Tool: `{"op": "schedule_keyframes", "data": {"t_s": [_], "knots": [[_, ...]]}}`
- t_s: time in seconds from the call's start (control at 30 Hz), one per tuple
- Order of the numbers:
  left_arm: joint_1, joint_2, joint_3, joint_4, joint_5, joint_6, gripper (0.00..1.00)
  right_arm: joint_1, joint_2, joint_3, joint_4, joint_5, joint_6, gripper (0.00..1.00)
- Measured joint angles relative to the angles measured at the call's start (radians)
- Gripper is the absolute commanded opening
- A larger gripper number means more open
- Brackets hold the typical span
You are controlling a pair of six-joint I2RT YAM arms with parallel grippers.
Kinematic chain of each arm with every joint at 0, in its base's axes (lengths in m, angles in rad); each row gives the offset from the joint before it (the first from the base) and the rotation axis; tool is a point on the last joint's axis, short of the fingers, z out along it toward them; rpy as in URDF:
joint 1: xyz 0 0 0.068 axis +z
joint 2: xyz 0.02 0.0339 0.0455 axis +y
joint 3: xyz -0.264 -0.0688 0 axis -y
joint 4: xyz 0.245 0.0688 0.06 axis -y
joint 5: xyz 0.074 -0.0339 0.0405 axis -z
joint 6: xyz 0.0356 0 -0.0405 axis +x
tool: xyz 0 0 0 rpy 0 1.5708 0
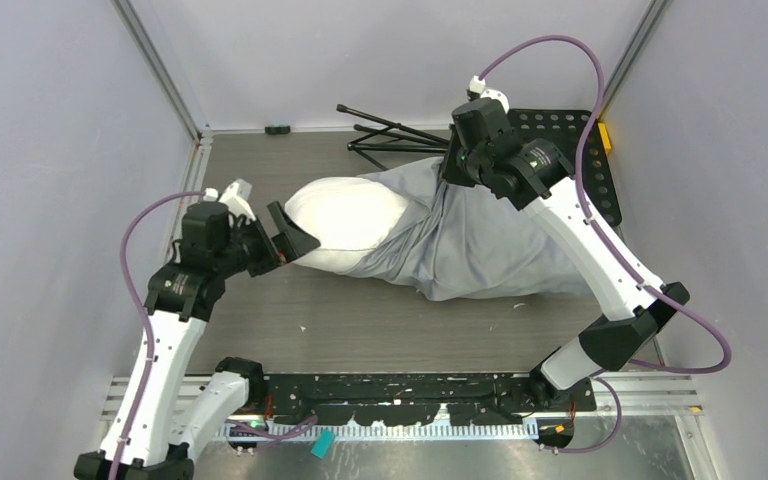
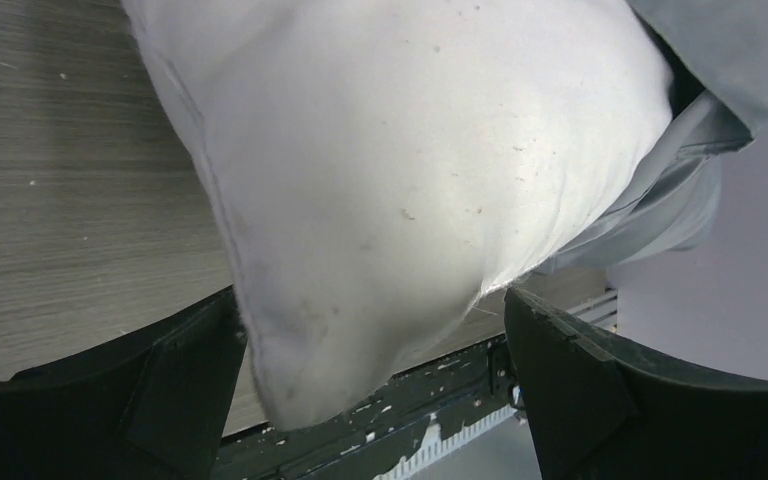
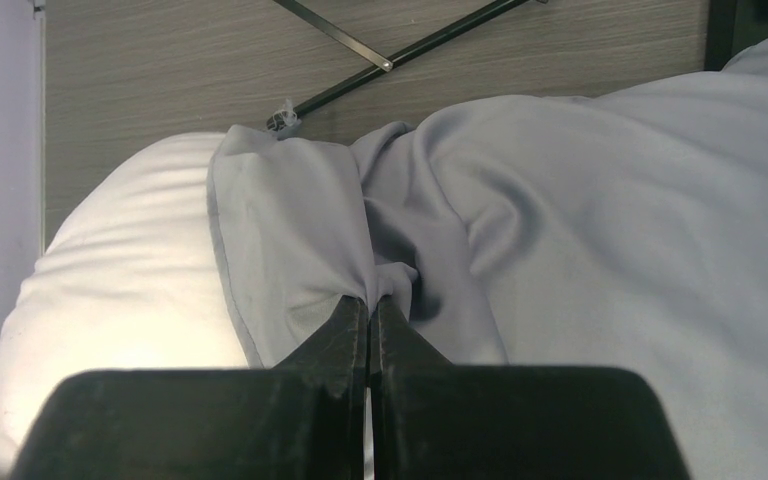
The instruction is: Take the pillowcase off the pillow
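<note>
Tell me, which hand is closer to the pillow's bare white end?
Left. The left hand, open, straddles the pillow's bare corner; the right hand pinches the pillowcase farther along.

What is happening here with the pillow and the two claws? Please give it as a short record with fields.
Pillow: white, held up off the table, its left end bare
Pillowcase: blue-grey, bunched, covering the rest of the pillow
Left claw: open, one finger on either side of the pillow's bare corner
Right claw: shut, pinching a fold of the pillowcase near its open hem
Job status: case partly off, not yet removed
</note>
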State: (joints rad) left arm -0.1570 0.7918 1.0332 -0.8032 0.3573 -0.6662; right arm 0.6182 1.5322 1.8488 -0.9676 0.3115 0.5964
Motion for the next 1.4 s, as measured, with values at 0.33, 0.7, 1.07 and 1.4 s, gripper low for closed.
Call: {"op": "schedule_keyframes", "data": {"t_s": [0.33,0.7,1.07,1.4], "knots": [[-0.124,0.138,-0.085,0.172,-0.108,-0.039,0.0,-0.007,-0.019,-0.089,0.05,-0.048,-0.051,0.5],[-0.124,0.205,-0.027,0.204,-0.205,-0.029,0.0,0.129,-0.201,-0.137,-0.059,-0.099,-0.179,0.74],[-0.124,0.225,0.001,0.2,-0.223,-0.024,0.0,0.524,-0.183,-0.359,-0.066,0.095,0.02,0.88],[-0.124,0.204,0.003,0.172,-0.251,-0.005,0.0,0.525,-0.097,-0.527,0.187,0.178,0.243,0.64]]}}
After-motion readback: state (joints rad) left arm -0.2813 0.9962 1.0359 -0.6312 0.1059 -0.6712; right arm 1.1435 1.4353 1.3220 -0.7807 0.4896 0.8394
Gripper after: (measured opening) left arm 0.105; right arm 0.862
